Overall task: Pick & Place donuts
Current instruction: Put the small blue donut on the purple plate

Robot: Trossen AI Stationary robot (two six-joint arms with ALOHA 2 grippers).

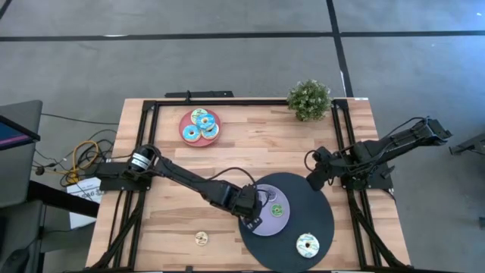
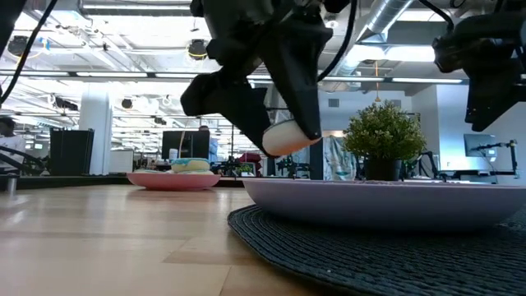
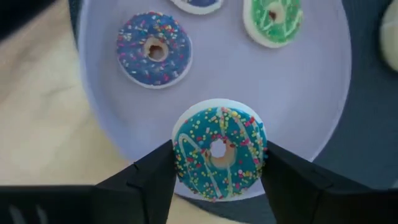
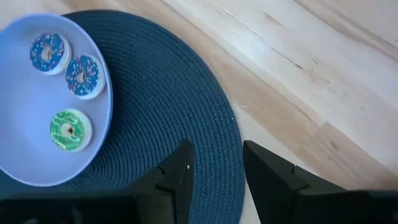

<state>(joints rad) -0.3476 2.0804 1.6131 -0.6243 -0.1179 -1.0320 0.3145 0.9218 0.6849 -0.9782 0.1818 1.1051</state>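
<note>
My left gripper [image 1: 250,215] is shut on a teal iced donut with sprinkles [image 3: 219,152] just above the near left part of a lavender plate [image 1: 282,224]. The plate lies on a dark round mat [image 1: 322,212] and holds two dark blue donuts [image 3: 154,48] and a green one [image 1: 277,209]. A cream-white donut [image 1: 307,245] lies on the mat. A small tan donut [image 1: 201,239] lies on the table. Three light blue donuts [image 1: 200,125] sit on a pink plate [image 1: 185,130]. My right gripper [image 4: 216,165] is open and empty over the mat's far right edge. My left gripper pinches the teal donut by two opposite sides of its rim [image 3: 180,155] between its two fingers. The fingers come from above, pointing down. The donut is lifted clear of the lavender plate with its iced face up, and its cream side [image 2: 288,136] shows slightly tilted in the low view.
A potted plant [image 1: 309,98] stands at the table's far edge, right of centre. A black frame rail [image 1: 227,101] runs along the table's far and side edges. Bare wood lies between the pink plate and the mat.
</note>
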